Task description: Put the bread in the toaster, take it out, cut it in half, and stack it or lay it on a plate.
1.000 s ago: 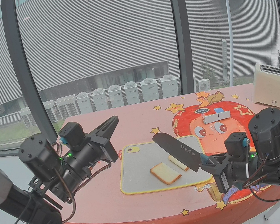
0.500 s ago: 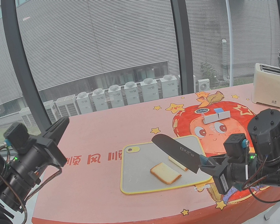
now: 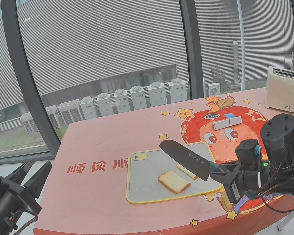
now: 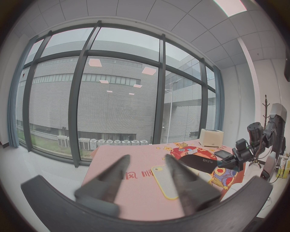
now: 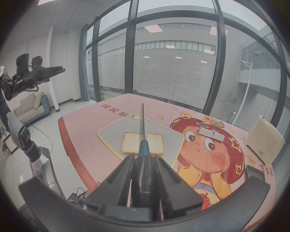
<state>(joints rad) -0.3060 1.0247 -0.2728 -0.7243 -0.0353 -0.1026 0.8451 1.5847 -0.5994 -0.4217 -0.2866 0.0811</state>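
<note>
Right pincer grips the knife above the board at the table's front edge. Its wrist view shows both bread halves lying there, flanking the blade. Left pincer gapes empty off the table's left edge.

Bread: two pieces flat on cutting board; cream toaster upright, far right.

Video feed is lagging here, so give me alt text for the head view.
The right gripper, fingers shut on a black knife, holds the blade tilted above bread pieces on a yellow-rimmed cutting board. The left gripper hangs open beyond the left edge of the table; a toaster stands far right.
</note>
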